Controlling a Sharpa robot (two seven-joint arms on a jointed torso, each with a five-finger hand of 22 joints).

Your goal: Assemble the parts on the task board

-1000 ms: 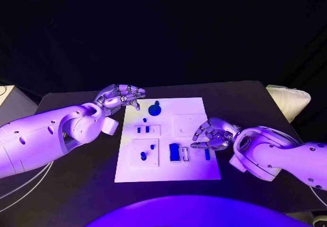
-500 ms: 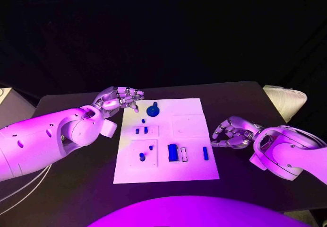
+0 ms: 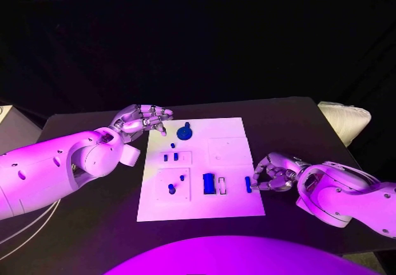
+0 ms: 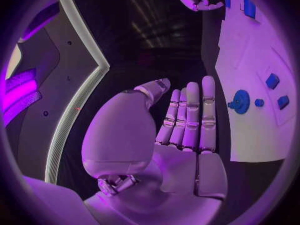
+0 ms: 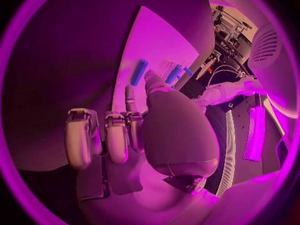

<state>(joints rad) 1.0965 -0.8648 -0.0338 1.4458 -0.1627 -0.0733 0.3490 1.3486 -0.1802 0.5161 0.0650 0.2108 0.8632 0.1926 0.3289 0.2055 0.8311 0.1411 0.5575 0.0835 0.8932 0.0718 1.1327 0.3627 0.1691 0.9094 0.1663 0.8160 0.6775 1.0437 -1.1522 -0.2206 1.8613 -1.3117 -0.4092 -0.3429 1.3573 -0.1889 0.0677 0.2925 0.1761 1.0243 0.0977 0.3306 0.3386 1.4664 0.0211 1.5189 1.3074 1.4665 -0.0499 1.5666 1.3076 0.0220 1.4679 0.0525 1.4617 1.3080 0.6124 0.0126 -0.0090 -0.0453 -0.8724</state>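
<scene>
Task board [image 3: 222, 203], the white plate, lies in the middle of the black desk [image 3: 313, 123] with its blue parts spread over it: a round knobbed part [image 3: 185, 133] at the far end, small pegs in the two recessed panels on the left side, a wide block [image 3: 209, 183] and a slim blue bar [image 3: 248, 184] near the right edge. None of the parts looks displaced over the last second. What has changed is the right robot hand [image 3: 273, 171]: a second ago it was over the board's right edge, half a second ago it had pulled out over the bare desk, and now it sits lower and closer in, just beside the slim bar, fingers curled inward with nothing between them. My judgement is that it is lining up for that bar, so no assembly step is under way yet. The left robot hand [image 3: 142, 119] has barely moved; it hovers off the board's far left corner near the knobbed part.

The left wrist view adds what the head view leaves unclear: the left robot hand's fingers [image 4: 189, 116] are straight, side by side and empty. The right wrist view shows the slim bar lying just beyond the right hand's curled fingertips [image 5: 116, 135], untouched.
</scene>
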